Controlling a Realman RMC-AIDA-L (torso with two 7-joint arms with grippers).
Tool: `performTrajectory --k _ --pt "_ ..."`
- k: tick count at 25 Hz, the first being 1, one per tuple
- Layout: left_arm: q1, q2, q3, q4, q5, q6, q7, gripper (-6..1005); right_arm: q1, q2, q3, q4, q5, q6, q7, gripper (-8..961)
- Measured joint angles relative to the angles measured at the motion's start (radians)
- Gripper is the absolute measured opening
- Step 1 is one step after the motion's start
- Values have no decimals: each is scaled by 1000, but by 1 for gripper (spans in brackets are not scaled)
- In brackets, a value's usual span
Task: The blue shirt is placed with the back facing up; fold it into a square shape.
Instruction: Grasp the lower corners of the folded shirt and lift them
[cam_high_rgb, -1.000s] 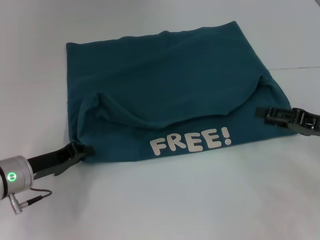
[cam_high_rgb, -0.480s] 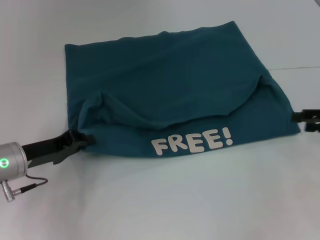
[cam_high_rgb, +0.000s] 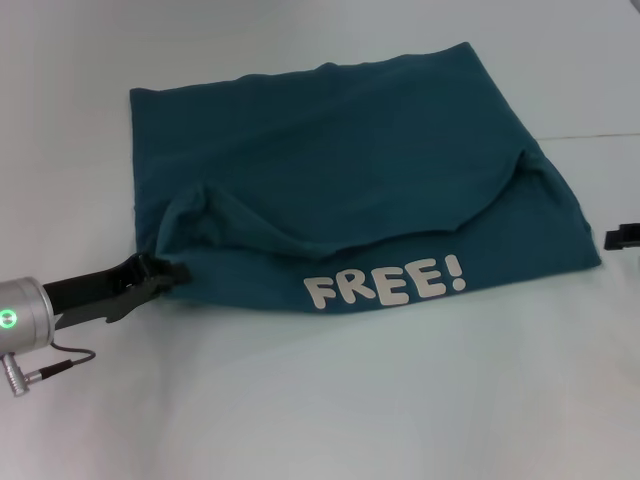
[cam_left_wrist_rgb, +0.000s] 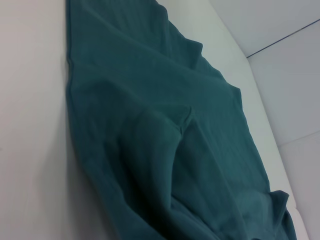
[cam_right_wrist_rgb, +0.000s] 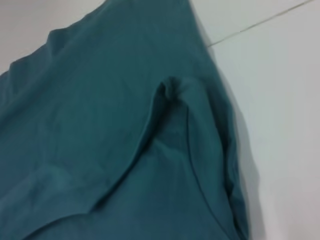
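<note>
**Operator:** Where is the shirt relative to your grippers?

**Observer:** Your blue shirt (cam_high_rgb: 340, 190) lies spread on the white table (cam_high_rgb: 330, 400), partly folded: a near flap is turned up so the white "FREE!" lettering (cam_high_rgb: 385, 282) faces up along the near edge, and above it a curved fold line runs across the cloth. Your left gripper (cam_high_rgb: 170, 272) sits at the shirt's near-left corner, its dark tips touching the bunched fabric there. You can see its silver wrist collar with 1 green light (cam_high_rgb: 10, 318) low at the left edge of the head view.

**Operator:** Are its fingers closed on the cloth?

**Observer:** Yes; the tips are closed on the fabric edge. The left wrist view shows only rumpled cloth (cam_left_wrist_rgb: 165, 145) on the table.

**Operator:** And the right one?

**Observer:** Your right gripper (cam_high_rgb: 622, 237) shows only as a dark sliver at the right edge of the head view, just beside the shirt's right corner, apart from it. Whether its fingers are spread or together you cannot tell. Its wrist view shows the shirt's folded right side (cam_right_wrist_rgb: 180, 130) and bare table.
</note>
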Motion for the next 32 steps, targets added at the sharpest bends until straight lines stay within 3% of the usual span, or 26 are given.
performTrajectory --k 15,24,32 --pt "0 -3 0 0 0 0 0 13 96 13 -16 128 -41 153 29 702" --pt "0 -3 0 -1 0 -8 1 13 100 14 -43 113 -46 167 -4 702" --pt "2 -4 -1 -1 0 -9 4 13 100 29 -101 116 -46 242 -23 702"
